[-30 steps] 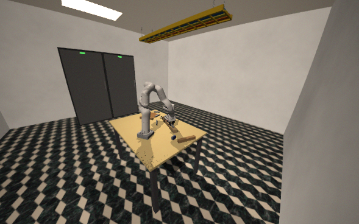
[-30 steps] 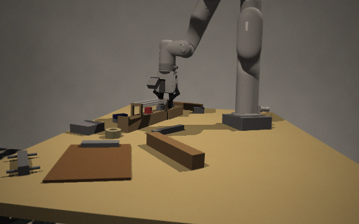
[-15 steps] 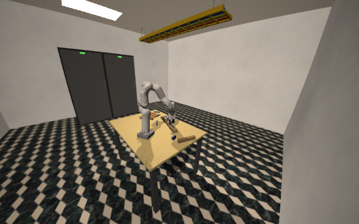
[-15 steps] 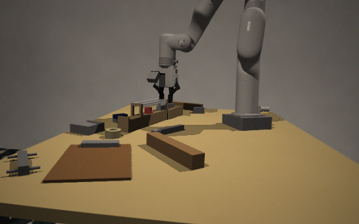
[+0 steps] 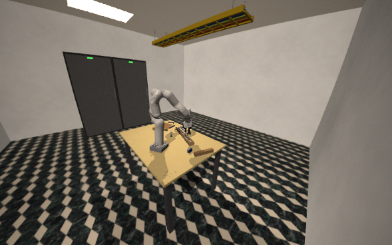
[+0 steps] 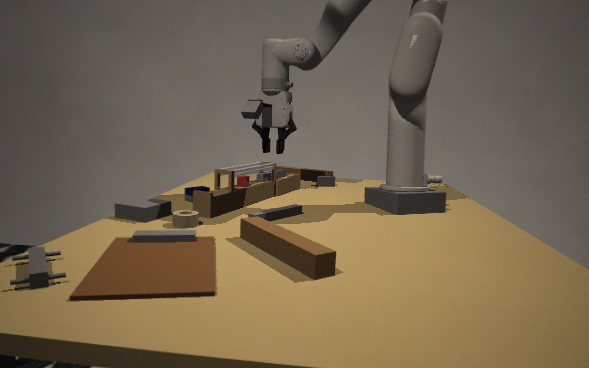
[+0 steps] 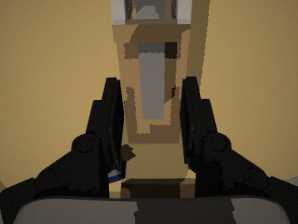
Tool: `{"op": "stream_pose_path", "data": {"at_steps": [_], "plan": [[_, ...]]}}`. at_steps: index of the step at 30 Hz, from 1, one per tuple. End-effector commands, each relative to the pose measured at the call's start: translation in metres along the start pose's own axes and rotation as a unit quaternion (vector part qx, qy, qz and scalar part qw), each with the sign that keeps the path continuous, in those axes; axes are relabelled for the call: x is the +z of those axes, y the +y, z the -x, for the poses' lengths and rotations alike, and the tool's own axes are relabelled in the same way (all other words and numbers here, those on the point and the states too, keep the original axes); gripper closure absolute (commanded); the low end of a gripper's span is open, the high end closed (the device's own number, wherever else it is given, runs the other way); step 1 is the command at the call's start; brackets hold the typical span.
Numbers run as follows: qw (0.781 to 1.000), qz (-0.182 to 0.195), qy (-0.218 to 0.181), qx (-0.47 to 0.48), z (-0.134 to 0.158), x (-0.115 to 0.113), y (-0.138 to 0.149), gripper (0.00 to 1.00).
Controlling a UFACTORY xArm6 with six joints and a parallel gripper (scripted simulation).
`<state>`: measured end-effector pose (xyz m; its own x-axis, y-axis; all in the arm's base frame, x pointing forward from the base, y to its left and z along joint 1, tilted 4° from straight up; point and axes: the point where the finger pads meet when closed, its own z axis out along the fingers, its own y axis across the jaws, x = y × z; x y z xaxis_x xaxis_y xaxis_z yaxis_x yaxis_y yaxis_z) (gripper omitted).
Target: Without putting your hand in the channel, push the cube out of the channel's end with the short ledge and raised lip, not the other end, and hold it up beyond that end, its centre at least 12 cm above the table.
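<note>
The brown wooden channel (image 6: 247,191) lies across the far part of the table, with grey rails (image 6: 246,167) over part of it. The red cube (image 6: 243,181) sits inside it under the rails. My gripper (image 6: 273,146) hangs well above the channel's right part, partly open and empty. In the wrist view my fingers stand apart on either side of a grey bar (image 7: 152,82) that lies far below in the channel's end. The cube is hidden in that view. In the top view my gripper (image 5: 188,130) is above the channel (image 5: 184,136).
A long brown block (image 6: 287,247), a flat brown board (image 6: 149,267), a tape roll (image 6: 185,218), grey blocks (image 6: 142,209), a dark grey bar (image 6: 276,212), a blue box (image 6: 199,189) and a grey piece with rods (image 6: 37,267) lie nearer. The arm's base (image 6: 404,199) stands at the right.
</note>
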<state>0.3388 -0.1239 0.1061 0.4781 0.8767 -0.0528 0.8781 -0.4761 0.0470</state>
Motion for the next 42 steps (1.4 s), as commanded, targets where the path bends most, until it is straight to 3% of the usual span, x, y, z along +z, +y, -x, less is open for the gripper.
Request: {"op": "stream_pose_path", "data": {"at_steps": [1,6,9,12,21,23,24,29,42], "plan": [[1.0,0.002,0.0,0.001,-0.002,-0.002,0.001,0.62],[1.0,0.002,0.001,0.009,-0.017,-0.002,-0.001,0.62],[1.0,0.001,0.002,0.028,-0.054,-0.001,-0.009,0.62],[0.998,0.0,0.003,0.057,-0.101,-0.001,-0.026,0.62],[0.991,0.002,0.001,0.137,-0.183,-0.001,-0.089,0.62],[0.991,0.002,0.001,0.137,-0.183,-0.001,-0.089,0.62],[0.99,0.002,0.001,0.141,-0.209,-0.001,-0.109,0.62],[0.989,0.002,0.001,0.145,-0.248,-0.001,-0.139,0.62],[0.989,0.002,0.001,0.145,-0.248,-0.001,-0.139,0.62]]}}
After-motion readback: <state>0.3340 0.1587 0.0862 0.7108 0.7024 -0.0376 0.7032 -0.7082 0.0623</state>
